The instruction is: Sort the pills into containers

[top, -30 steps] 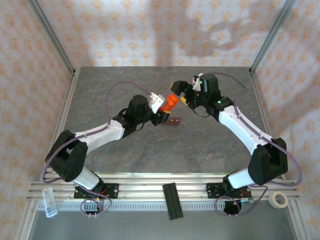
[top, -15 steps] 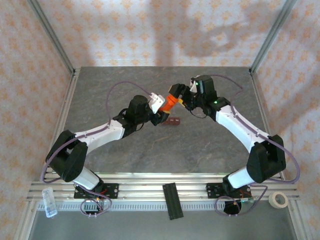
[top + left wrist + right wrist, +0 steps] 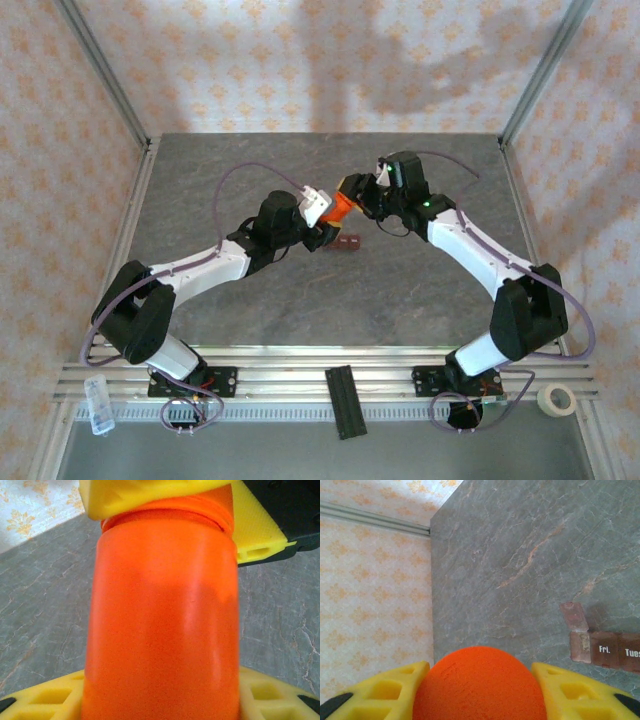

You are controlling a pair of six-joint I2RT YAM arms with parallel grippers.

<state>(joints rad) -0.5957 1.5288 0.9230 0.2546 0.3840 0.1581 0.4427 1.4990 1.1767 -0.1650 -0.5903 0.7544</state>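
An orange cylindrical bottle (image 3: 342, 207) is held above the table's middle, my left gripper (image 3: 325, 224) shut on its body (image 3: 160, 620). My right gripper (image 3: 360, 192) is shut on the bottle's orange cap (image 3: 480, 682), with a yellow finger (image 3: 380, 695) pressed to each side. The same yellow fingers (image 3: 150, 495) sit across the bottle's top in the left wrist view. The containers (image 3: 347, 242), a dark red-brown bar of joined day-labelled compartments (image 3: 602, 650), lie on the table just below the bottle. One end lid (image 3: 573, 616) stands open. The pills are hidden.
The grey stone-look table (image 3: 400, 290) is walled by patterned panels with metal posts (image 3: 100, 70) at the back corners. On the near rail lie a black strip (image 3: 345, 400), a tape roll (image 3: 557, 399) and a small clear box (image 3: 98, 403).
My right gripper has moved left and down onto the bottle's cap, and its jaws have closed around it. The left arm and the bottle have stayed put.
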